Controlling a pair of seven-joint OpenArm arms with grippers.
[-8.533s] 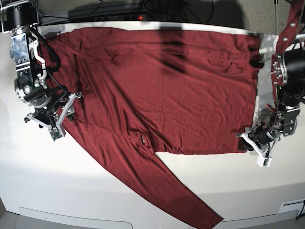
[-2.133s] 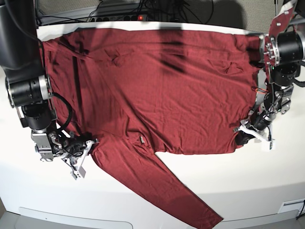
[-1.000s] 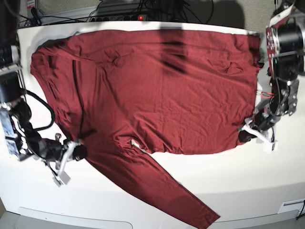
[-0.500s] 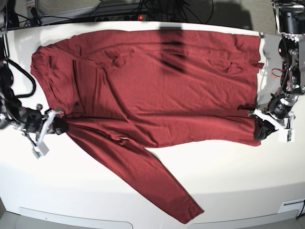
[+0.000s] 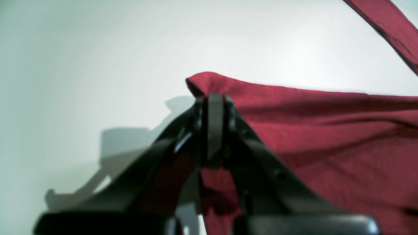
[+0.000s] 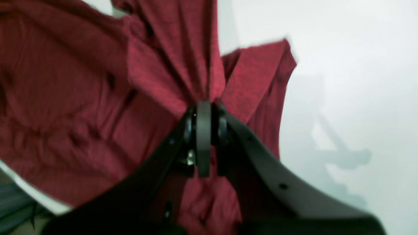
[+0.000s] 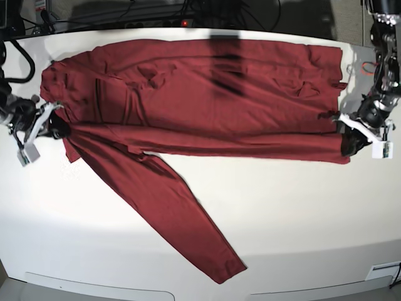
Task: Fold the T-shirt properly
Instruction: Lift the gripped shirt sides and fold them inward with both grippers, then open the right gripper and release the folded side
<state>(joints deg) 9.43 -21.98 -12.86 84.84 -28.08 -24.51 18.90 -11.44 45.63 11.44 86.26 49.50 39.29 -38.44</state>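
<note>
Counter [image 7: 301, 219]: white, smooth and matte, with a rounded front edge; it fills most of the base view and shows bright glare across its lower half.
Shirt [image 7: 207, 94]: dark red, spread across the far half of the counter, its near long edge doubled over into a narrow band that runs side to side.
Sleeve [image 7: 169, 213]: one long sleeve lies flat, slanting from the shirt's body toward the counter's front edge, its cuff near that edge.
Left gripper [image 7: 348, 135]: clenched on the shirt's corner at the base view's right; in the left wrist view the black fingers [image 5: 209, 130] meet with red cloth pinched at their tips and white counter behind.
Right gripper [image 7: 53, 125]: clenched on the bunched shirt edge at the base view's left; in the right wrist view the cloth gathers into pleats at the closed tips [image 6: 204, 130].
Shadows: grey gripper shadows fall on the counter in both wrist views; a dark patch of shadow lies on the shirt near its far edge.
Room: behind the counter's far edge run black cables [image 7: 156, 12] and a small red light [image 7: 185, 23]; the background there is dark.
</note>
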